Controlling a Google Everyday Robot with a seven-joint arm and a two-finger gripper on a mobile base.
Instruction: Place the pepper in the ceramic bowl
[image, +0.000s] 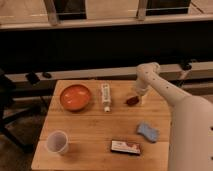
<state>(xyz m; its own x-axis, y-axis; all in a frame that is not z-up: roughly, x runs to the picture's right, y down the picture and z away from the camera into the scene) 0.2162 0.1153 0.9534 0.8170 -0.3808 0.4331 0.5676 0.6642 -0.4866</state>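
Observation:
The pepper (132, 100) is a small dark red object lying on the wooden table (90, 130), right of centre. My gripper (138, 97) is at the end of the white arm, right beside or over the pepper's right end. The ceramic bowl (76, 97) is round, orange and glossy, and sits at the table's far left, well apart from the pepper. A white tube with green marks (105, 96) lies between the bowl and the pepper.
A white cup (57, 142) stands at the front left. A blue sponge (148, 131) lies at the front right. A flat packet with red marks (125, 147) lies at the front edge. A dark ledge runs behind the table.

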